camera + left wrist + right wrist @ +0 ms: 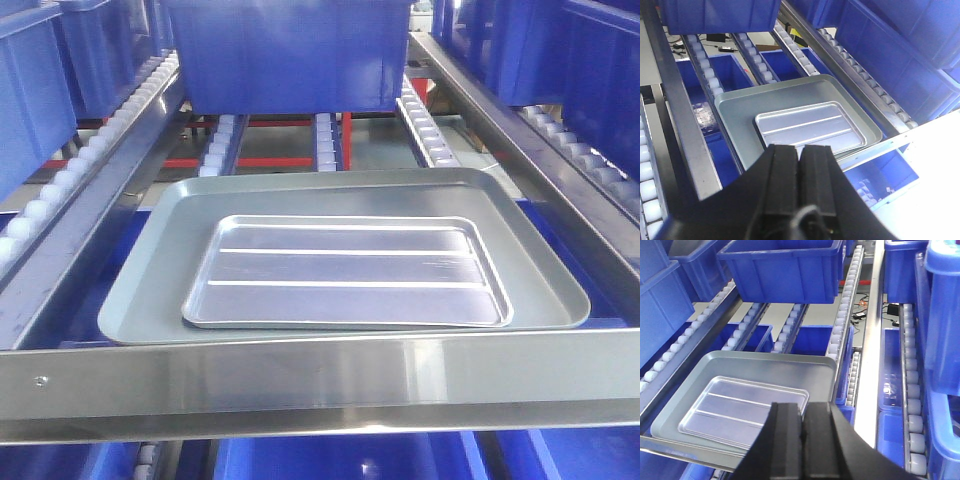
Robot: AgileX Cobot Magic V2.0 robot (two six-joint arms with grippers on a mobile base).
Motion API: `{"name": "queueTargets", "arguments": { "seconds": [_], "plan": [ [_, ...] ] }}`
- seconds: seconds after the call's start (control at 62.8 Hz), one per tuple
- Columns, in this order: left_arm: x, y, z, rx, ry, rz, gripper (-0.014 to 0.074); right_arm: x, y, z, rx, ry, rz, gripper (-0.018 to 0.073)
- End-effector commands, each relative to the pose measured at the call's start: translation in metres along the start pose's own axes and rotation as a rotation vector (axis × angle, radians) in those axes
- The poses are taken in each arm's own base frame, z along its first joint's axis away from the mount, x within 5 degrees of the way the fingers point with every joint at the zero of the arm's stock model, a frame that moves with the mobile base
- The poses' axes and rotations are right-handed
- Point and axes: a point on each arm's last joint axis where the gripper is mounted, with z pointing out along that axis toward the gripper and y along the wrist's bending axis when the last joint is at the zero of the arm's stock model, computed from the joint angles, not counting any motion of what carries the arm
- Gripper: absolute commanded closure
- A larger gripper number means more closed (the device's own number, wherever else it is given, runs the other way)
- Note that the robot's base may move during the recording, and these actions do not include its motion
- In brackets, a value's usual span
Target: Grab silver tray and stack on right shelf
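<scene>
The silver tray [345, 270], shiny with two long ridges across its floor, lies flat inside a larger dull grey tray [140, 300]. Both rest on the right shelf, behind its shiny steel front bar [320, 375] and over white roller rails [222, 140]. In the left wrist view my left gripper [800, 149] hangs shut and empty above the near edge of the silver tray [805, 125]. In the right wrist view my right gripper [804, 406] is also shut and empty, just right of the silver tray [735, 407], near its corner. Neither gripper touches a tray.
A blue bin [290, 50] sits on the rollers behind the trays, with more blue bins [600, 70] on the neighbouring levels. Sloping steel side rails [520, 130] flank the trays. Another roller lane with blue bins [912, 390] runs to the right.
</scene>
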Motion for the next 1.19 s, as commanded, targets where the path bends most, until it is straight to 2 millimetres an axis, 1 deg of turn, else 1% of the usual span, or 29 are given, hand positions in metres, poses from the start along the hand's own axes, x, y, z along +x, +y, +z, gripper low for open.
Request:
{"name": "queueTargets", "arguments": {
  "seconds": [0.0,0.127,0.191,0.223,0.286,0.334,0.398,0.462,0.573,0.668,0.732,0.796,0.859,0.875,1.178],
  "plan": [
    [-0.013,-0.003,-0.001,0.028,-0.078,-0.002,0.0697,-0.016,0.002,-0.002,-0.011,-0.102,-0.024,0.0503],
    [-0.011,-0.002,0.001,0.003,-0.107,0.008,0.0697,-0.016,0.002,-0.002,-0.011,-0.102,-0.024,0.0503],
    [-0.001,0.0,0.003,-0.049,-0.174,0.04,0.0697,-0.016,0.002,-0.002,-0.011,-0.102,-0.024,0.0503],
    [0.005,0.001,0.001,-0.081,-0.234,0.056,0.0697,-0.016,0.002,-0.002,-0.011,-0.102,-0.024,0.0503],
    [0.021,0.003,0.002,-0.142,-0.318,0.087,0.0697,-0.016,0.002,-0.002,-0.011,-0.102,-0.024,0.0503],
    [0.037,0.004,0.004,-0.192,-0.368,0.097,0.0697,-0.016,0.002,-0.002,-0.011,-0.102,-0.024,0.0503],
    [0.062,0.008,0.011,-0.261,-0.395,0.079,0.0697,-0.016,0.002,-0.002,-0.011,-0.102,-0.024,0.0503],
    [0.082,0.012,0.02,-0.322,-0.39,0.058,0.0697,-0.016,0.002,-0.002,-0.011,-0.102,-0.024,0.0503],
    [0.107,0.023,0.039,-0.412,-0.325,0.011,0.0697,-0.016,0.002,-0.002,-0.012,-0.103,-0.024,0.0503],
    [0.126,0.032,0.048,-0.463,-0.299,-0.02,0.0697,-0.016,0.002,-0.002,-0.012,-0.103,-0.024,0.0503],
    [0.137,0.037,0.054,-0.48,-0.303,-0.019,0.0697,-0.016,0.002,-0.002,-0.012,-0.103,-0.024,0.0503],
    [0.148,0.044,0.058,-0.514,-0.342,0.026,0.0697,-0.016,0.002,-0.002,-0.012,-0.103,-0.024,0.0503],
    [0.154,0.047,0.06,-0.534,-0.424,0.094,0.0697,-0.016,0.002,-0.002,-0.012,-0.103,-0.024,0.0503],
    [0.152,0.047,0.06,-0.533,-0.462,0.106,0.0697,-0.016,0.002,-0.002,-0.012,-0.103,-0.024,0.0503],
    [0.15,0.046,0.059,-0.529,-0.472,0.098,0.0697,-0.016,0.002,-0.002,-0.012,-0.103,-0.024,0.0503]
  ]
}}
